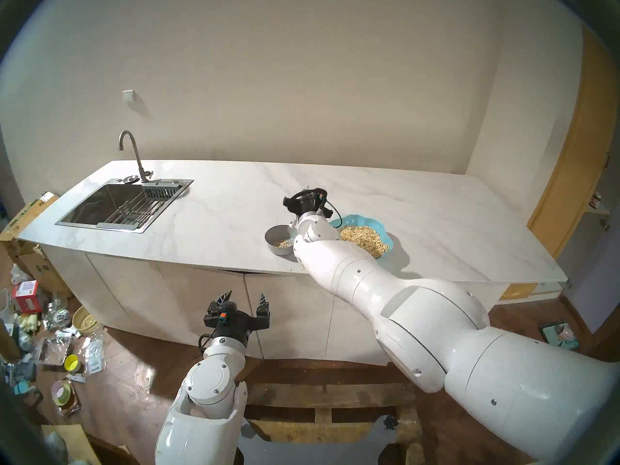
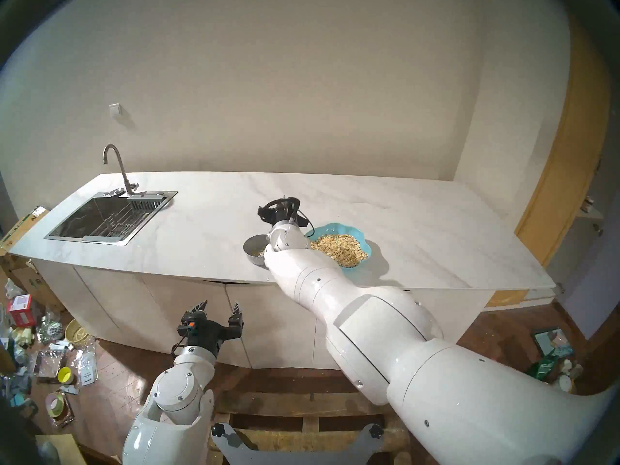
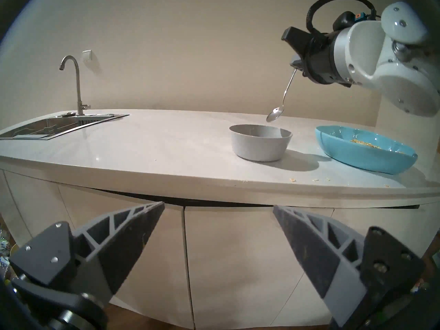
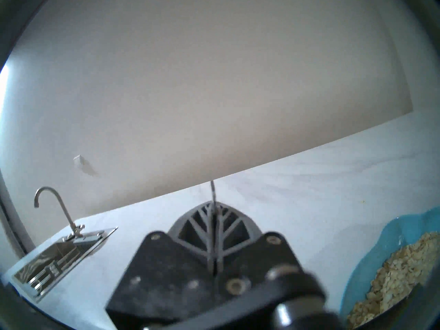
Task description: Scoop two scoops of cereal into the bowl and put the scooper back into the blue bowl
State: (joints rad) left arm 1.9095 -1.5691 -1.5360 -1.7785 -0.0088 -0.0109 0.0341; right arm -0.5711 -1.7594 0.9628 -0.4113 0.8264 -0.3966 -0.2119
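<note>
My right gripper [image 3: 296,64] is shut on the handle of the silver spoon [image 3: 287,89], above the counter. The spoon hangs head down, and its head [image 3: 275,114] looks empty just over the far rim of the small grey bowl [image 3: 260,142]. The grey bowl [image 1: 278,241] holds a little cereal [image 1: 282,243]. To its right, the wide turquoise bowl [image 1: 369,219] holds a heap of tan cereal [image 1: 364,239], which also shows in the right wrist view [image 4: 400,282]. My left gripper [image 1: 245,296] is open and empty, low in front of the cabinet doors.
A steel sink [image 1: 110,206] with a faucet [image 1: 134,152] sits at the counter's left end. A few stray flakes [image 3: 292,179] lie near the counter's front edge. Packets and boxes [image 1: 50,336] litter the floor on the left.
</note>
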